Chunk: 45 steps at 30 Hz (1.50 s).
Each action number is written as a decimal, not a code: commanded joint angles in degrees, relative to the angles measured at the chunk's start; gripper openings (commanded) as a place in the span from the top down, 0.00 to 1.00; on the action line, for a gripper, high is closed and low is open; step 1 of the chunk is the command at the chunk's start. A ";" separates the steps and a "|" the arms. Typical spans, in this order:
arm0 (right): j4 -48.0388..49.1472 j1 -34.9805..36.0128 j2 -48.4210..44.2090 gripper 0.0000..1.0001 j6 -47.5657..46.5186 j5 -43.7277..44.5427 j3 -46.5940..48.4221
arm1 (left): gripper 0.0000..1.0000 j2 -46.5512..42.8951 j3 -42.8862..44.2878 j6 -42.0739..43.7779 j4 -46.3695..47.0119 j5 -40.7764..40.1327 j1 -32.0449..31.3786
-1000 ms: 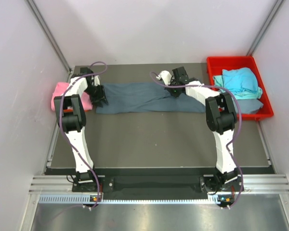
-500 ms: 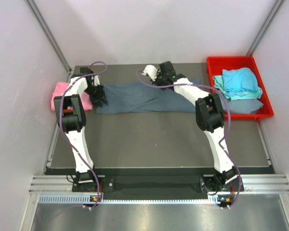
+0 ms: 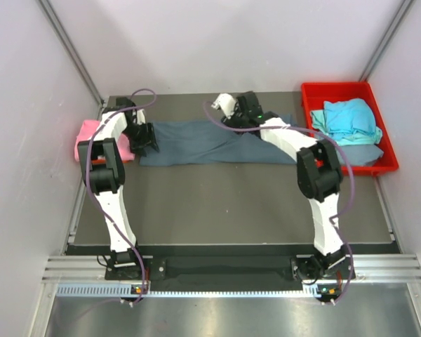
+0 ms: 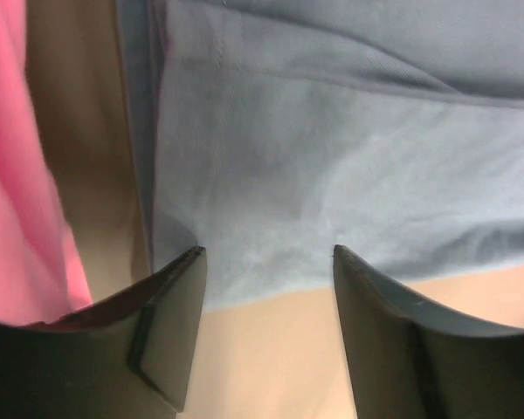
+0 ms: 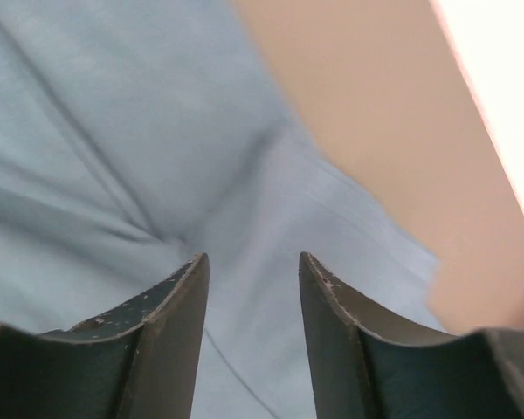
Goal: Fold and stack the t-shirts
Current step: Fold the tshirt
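Observation:
A grey-blue t-shirt (image 3: 210,142), folded into a long strip, lies across the far part of the table. My left gripper (image 3: 144,144) is open at the strip's left end. In the left wrist view its open jaws (image 4: 266,253) straddle the near edge of the shirt (image 4: 332,166), with bare table beneath. My right gripper (image 3: 243,116) is open above the strip's far edge, right of centre. In the right wrist view its jaws (image 5: 249,257) hover over the shirt fabric (image 5: 113,131) and hold nothing. A folded pink shirt (image 3: 91,138) lies at the far left, just left of the left gripper; it also shows in the left wrist view (image 4: 17,175).
A red bin (image 3: 323,91) at the far right holds teal shirts (image 3: 347,118) and a grey-blue one (image 3: 361,153). White walls close in the table on three sides. The dark table top (image 3: 224,200) runs from the strip to the arm bases.
My right gripper swung left along the shirt's far edge, then came back slightly to the right. The left gripper and the shirt have not moved.

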 commanded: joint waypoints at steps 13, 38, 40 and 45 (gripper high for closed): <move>-9.55 -22.89 -21.82 0.32 41.90 -22.23 -20.60 | 0.31 -9.72 -5.81 2.55 -3.34 -1.23 0.97; -7.70 -32.67 -20.60 0.41 45.27 -17.43 -31.45 | 0.75 -0.66 -1.85 4.13 -1.85 -10.38 0.26; -8.05 -31.96 -19.37 0.46 44.22 -16.72 -30.40 | 0.84 -1.36 -2.12 4.13 -1.76 -10.11 0.26; -7.52 -30.55 -16.56 0.76 43.08 -16.19 -28.46 | 0.97 -2.68 -3.17 4.13 -1.85 -9.32 0.26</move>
